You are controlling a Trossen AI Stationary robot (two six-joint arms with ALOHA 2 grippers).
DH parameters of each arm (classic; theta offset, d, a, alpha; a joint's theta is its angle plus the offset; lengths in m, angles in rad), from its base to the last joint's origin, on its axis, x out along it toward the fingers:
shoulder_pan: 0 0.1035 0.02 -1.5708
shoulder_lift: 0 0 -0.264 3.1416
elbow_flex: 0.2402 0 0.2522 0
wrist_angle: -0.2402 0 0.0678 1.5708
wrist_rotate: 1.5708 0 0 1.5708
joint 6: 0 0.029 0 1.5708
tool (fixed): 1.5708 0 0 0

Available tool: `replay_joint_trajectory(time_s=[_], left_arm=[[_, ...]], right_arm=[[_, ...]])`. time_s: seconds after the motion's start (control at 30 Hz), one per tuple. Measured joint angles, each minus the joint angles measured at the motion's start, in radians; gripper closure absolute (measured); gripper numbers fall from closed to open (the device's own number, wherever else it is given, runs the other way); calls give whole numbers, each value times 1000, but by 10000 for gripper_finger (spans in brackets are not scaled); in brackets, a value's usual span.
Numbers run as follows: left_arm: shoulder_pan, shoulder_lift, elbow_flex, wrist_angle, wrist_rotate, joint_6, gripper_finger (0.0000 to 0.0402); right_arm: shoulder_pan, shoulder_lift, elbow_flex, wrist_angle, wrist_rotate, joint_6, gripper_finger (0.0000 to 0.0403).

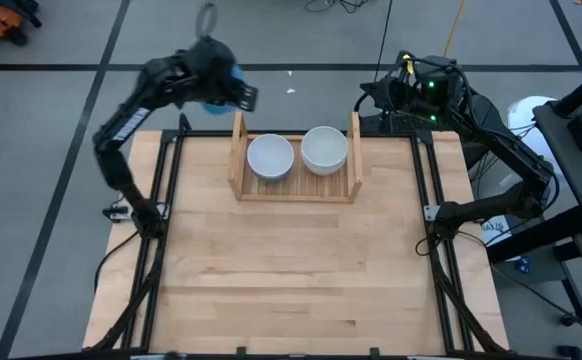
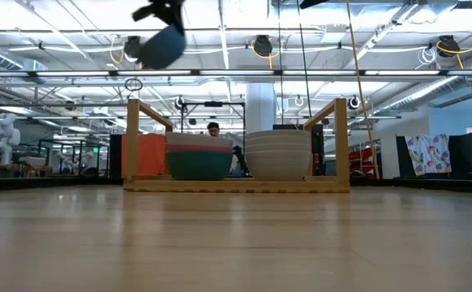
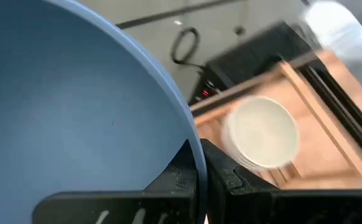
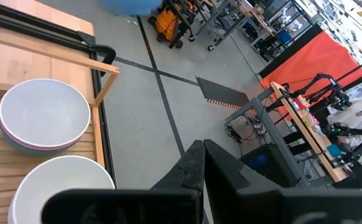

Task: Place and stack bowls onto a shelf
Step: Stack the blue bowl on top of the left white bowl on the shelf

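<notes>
My left gripper (image 1: 226, 88) is shut on the blue bowl (image 2: 161, 45), high in the air over the table's far left corner, just beyond the shelf's left side panel (image 1: 237, 150). The shelf (image 2: 236, 185) stands at the table's far edge and holds two stacks. The left stack (image 2: 199, 158) has a teal bowl at the bottom, a pink one on it and white on top (image 1: 270, 156). The right stack (image 2: 278, 154) is all white (image 1: 324, 150). My right gripper (image 4: 203, 163) is shut on nothing, parked off the table's far right corner (image 1: 386, 95). My left gripper pinches the blue bowl's rim (image 3: 193, 146), one finger (image 3: 178, 177) inside the bowl and the other (image 3: 224, 177) outside. The bowl is lifted clear of everything and tilted, well above the tops of the shelf panels.
The wooden tabletop (image 1: 291, 270) stretches from the shelf to the near edge. Black frame rails (image 1: 166, 200) run along both sides. The shelf's right panel (image 1: 356, 150) stands next to the white stack. Beyond the far edge lie bare floor and cables.
</notes>
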Motion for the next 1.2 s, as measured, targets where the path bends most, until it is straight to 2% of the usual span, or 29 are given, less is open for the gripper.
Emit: replay_joint_trajectory(time_s=[0.1,0.27,0.47,0.77,1.0,1.2], left_arm=[[-39,81,70,-11,49,58,397],[-82,189,139,-41,70,112,397],[-116,268,137,-99,121,166,397],[-184,383,136,-162,128,279,397],[-202,450,136,-182,182,312,397],[-202,505,136,-229,181,319,397]], right_arm=[[0,0,0,0,0,1,403],[0,0,0,0,3,33,403],[0,0,0,0,3,53,403],[0,0,0,0,3,56,403],[0,0,0,0,3,82,403],[0,0,0,0,3,81,403]])
